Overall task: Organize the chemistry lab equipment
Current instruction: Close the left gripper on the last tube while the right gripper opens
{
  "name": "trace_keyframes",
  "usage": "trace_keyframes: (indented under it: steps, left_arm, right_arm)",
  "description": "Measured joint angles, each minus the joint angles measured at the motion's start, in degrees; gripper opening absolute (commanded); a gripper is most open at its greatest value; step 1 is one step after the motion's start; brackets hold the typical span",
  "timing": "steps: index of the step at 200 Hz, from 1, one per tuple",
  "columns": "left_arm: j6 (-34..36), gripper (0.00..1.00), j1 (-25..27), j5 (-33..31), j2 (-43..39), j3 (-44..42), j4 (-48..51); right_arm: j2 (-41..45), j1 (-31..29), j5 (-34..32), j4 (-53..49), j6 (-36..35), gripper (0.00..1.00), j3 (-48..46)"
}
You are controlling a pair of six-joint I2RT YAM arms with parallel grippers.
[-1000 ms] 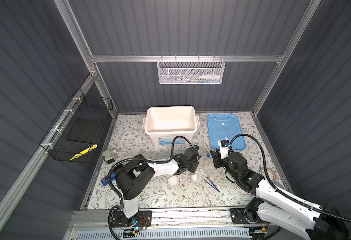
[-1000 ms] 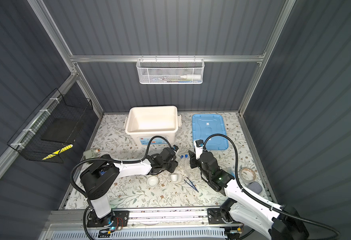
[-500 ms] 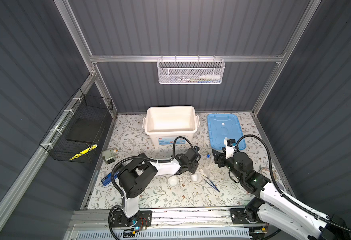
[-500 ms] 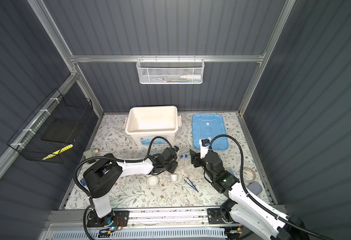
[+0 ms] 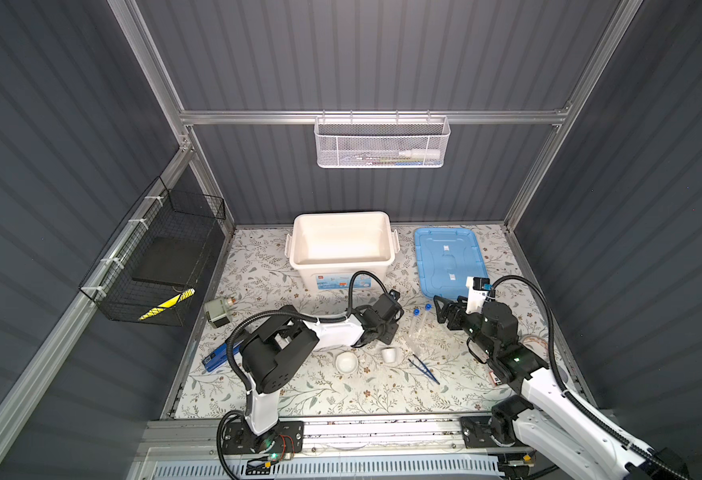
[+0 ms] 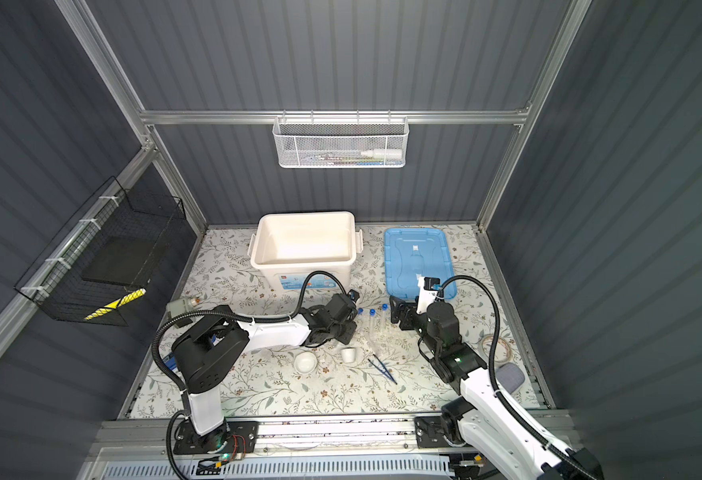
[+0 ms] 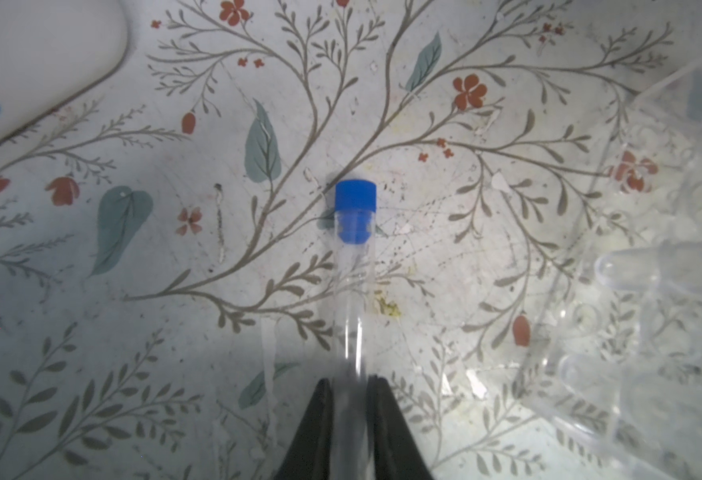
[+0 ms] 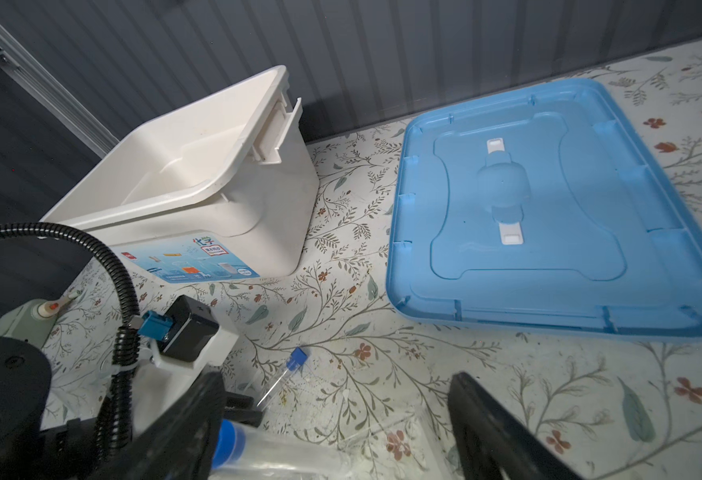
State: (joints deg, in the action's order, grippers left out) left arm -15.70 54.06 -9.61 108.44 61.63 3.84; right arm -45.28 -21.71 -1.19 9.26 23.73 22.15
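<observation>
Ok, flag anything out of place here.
One tube lies on the mat, the left gripper closed on it, while two others sit in the rack. Nothing looks spilled or broken.

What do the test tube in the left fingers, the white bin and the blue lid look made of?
Test tube: clear glass or hard plastic, cannot tell which; the floral mat shows through it. White bin: likely smooth moulded plastic, soft sheen, moulded latch. Blue lid: glossy moulded plastic with raised ribs.
</observation>
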Motion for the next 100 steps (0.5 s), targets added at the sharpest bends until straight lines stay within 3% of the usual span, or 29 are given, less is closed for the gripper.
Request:
trace_keyframes:
  steps: [35,100]
  left_arm:
    - [-0.02,0.12,0.0,0.02,0.02,0.02,-0.2]
    - [0.68,0.11,0.02,1.75,0.0,0.0,-1.42]
  right_arm:
    - [-0.61,3.52,4.26,1.86,2.84,0.93,-0.61]
    - [-9.53,12.13,16.94,9.97,9.97,0.9,-1.53]
